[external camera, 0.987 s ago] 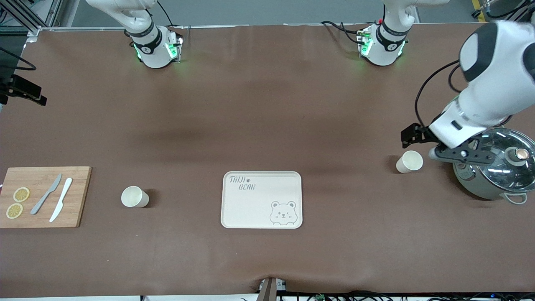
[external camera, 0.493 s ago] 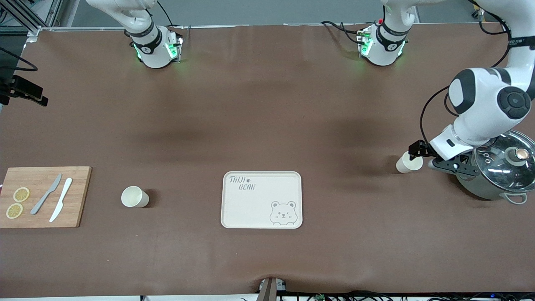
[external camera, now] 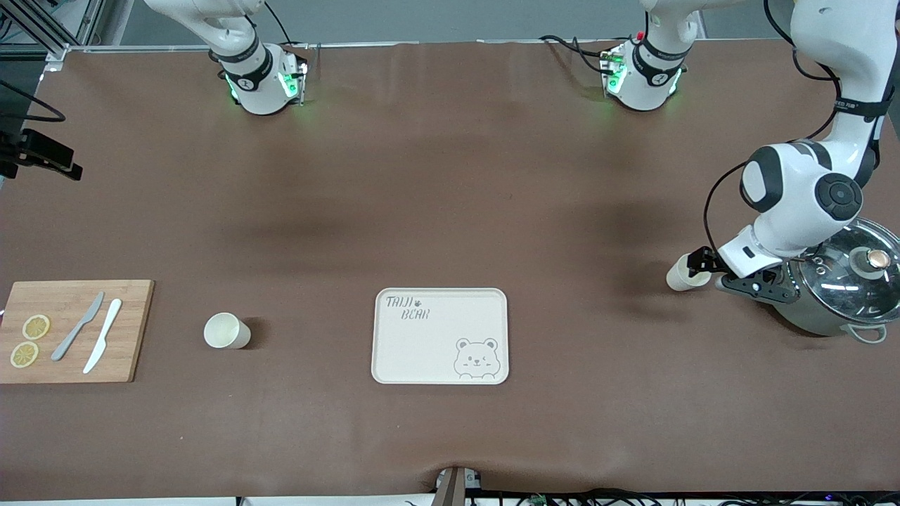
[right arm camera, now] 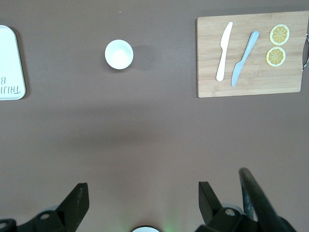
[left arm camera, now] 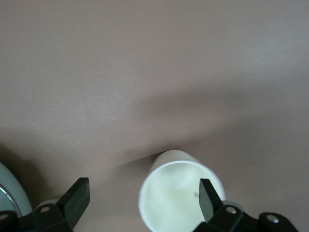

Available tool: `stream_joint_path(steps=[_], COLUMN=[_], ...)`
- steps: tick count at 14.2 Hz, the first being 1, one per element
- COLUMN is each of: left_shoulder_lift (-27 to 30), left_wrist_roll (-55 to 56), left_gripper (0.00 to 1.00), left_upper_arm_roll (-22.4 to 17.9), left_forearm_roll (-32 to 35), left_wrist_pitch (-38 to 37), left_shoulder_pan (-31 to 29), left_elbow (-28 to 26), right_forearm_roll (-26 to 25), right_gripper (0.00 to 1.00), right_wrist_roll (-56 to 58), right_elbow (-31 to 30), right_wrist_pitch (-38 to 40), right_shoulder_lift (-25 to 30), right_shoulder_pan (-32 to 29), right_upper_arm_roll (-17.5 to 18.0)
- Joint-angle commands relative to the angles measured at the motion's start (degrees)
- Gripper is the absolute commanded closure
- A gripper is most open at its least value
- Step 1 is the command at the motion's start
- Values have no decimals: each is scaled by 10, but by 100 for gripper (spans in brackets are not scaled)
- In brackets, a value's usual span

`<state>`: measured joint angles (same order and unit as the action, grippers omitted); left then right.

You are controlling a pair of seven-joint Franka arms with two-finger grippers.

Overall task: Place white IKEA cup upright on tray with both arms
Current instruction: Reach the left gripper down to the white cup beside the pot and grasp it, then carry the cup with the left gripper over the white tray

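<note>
Two white cups stand upright on the brown table. One cup (external camera: pixel 226 331) is between the cutting board and the cream tray (external camera: pixel 439 336). It also shows in the right wrist view (right arm camera: pixel 119 53). The other cup (external camera: pixel 680 275) is at the left arm's end, beside the pot. My left gripper (external camera: pixel 703 263) is open and down at this cup. In the left wrist view (left arm camera: pixel 142 200) one fingertip (left arm camera: pixel 208 198) is over the cup's mouth (left arm camera: pixel 178 193) near its rim, and the other is beside the cup. My right gripper (right arm camera: pixel 142 203) is open, empty and high over its own base; it waits.
A steel pot with a glass lid (external camera: pixel 840 284) stands right beside the left gripper. A wooden cutting board (external camera: pixel 74 330) with two knives and two lemon slices lies at the right arm's end. The tray's end shows in the right wrist view (right arm camera: pixel 9 63).
The left arm has swung in and come down, and its gripper now sits at the mouth of the cup beside the pot. The cups and the right arm have not moved.
</note>
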<state>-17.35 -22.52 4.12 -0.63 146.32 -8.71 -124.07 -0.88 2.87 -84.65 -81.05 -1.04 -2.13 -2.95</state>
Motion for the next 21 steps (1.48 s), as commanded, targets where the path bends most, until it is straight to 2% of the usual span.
stream_joint_path(steps=[1,6,13,14,21], left_shoulder_lift=[6,5,-11,-9,-10], left_wrist_roll=[-14,-14,-5,-2,-12], left_gripper=[0,0,1,99,100], left_upper_arm_roll=[4,5,7,7,7], left_forearm_roll=[14,14,13,13,13], left_wrist_pitch=[33,63,68,68,68], left_shoulder_pan=[-17,-18,-17,-17,-18], left_elbow=[-25,-49,-49,-53,-53], right_forearm_roll=[2,-3,0,0,-1], right_gripper=[0,0,0,0,0], right_wrist_roll=[-6,-6,-6,-6,3], right_elbow=[-14,-6,5,4,2], right_wrist_pitch=[-11,-23,-11,-10,-2], right_shoulder_lift=[15,13,9,9,9], right_shoulder_pan=[-2,-3,-9,-10,-10], right_upper_arm_roll=[3,3,2,0,1])
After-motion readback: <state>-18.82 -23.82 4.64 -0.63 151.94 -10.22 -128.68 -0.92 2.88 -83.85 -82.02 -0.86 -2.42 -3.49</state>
